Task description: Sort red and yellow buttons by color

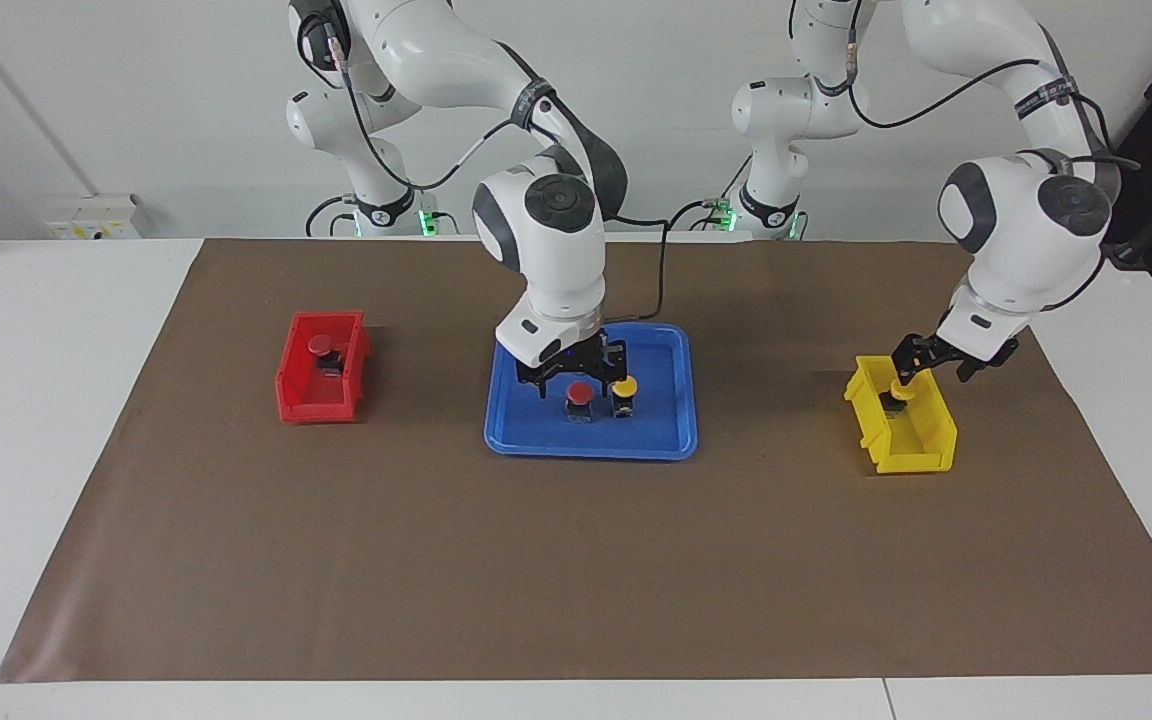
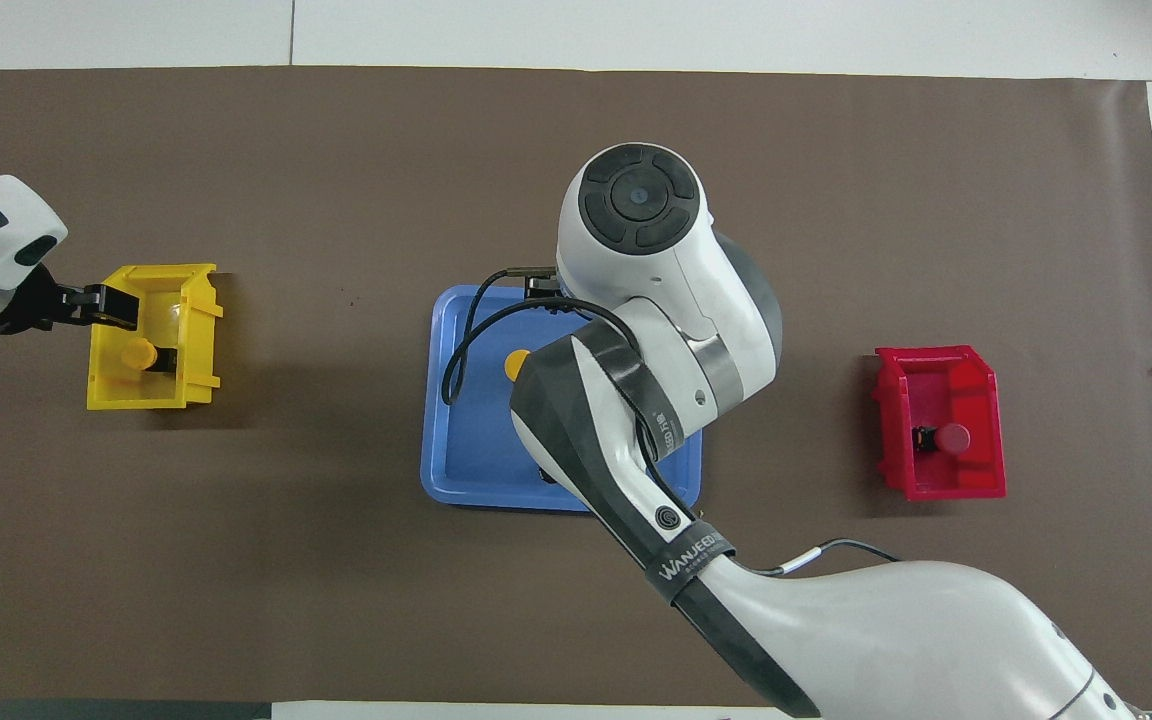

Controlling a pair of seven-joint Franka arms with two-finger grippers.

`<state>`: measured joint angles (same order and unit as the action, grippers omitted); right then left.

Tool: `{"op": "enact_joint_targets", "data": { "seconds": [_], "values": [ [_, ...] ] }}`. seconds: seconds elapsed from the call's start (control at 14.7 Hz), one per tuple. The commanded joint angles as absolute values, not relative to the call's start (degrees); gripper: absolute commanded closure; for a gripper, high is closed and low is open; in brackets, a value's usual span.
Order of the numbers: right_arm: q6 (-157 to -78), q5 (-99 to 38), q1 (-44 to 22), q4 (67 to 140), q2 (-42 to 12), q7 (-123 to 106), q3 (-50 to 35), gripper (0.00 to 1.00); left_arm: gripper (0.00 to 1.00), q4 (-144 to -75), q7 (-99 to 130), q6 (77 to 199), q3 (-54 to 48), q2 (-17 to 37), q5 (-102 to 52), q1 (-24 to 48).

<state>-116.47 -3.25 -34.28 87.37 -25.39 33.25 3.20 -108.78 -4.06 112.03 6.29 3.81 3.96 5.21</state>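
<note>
Facing view first, with the blue tray (image 1: 591, 440) at mid-table as my landmark. On it stand a red button (image 1: 578, 397) and a yellow button (image 1: 623, 392), side by side, the yellow one toward the left arm's end. The right gripper (image 1: 576, 375) hangs well above the tray, its fingers (image 1: 543, 382) spread apart and clear of the red button. Toward the right arm's end, well apart from the tray, a red bin (image 1: 324, 368) holds the other red button (image 1: 322, 348). Toward the left arm's end sits a yellow bin (image 1: 904, 418); the left gripper (image 1: 904, 368) is well above it, fingers open, and the second yellow button (image 1: 896, 392) lies inside the bin. Everything rests on a brown mat (image 1: 576, 560).
</note>
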Motion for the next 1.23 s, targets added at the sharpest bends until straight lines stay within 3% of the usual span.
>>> {"op": "enact_joint_targets", "data": {
  "seconds": [0.0, 0.68, 1.02, 1.16],
  "values": [
    [-122.3, -3.2, -35.1, 95.2, -22.6, 33.7, 2.8, 0.16, 0.0, -104.9, -4.3, 106.8, 5.0, 3.3, 3.1, 5.4],
    [-124.6, -3.3, -37.3, 101.4, -21.3, 33.5, 2.8, 0.26, 0.0, -104.9, -2.8, 105.9, 3.5, 2.4, 0.5, 8.6],
    [-126.3, -3.2, -37.4, 102.7, -21.0, 33.4, 2.8, 0.3, 0.0, -105.9, 10.7, 110.7, 3.5, 3.3, -3.7, 18.1],
    [-126.6, -3.2, -37.4, 102.7, -21.0, 33.2, 2.8, 0.38, 0.0, -106.4, 15.4, 113.9, 3.5, 4.5, -3.7, 22.0]
  ]
}}
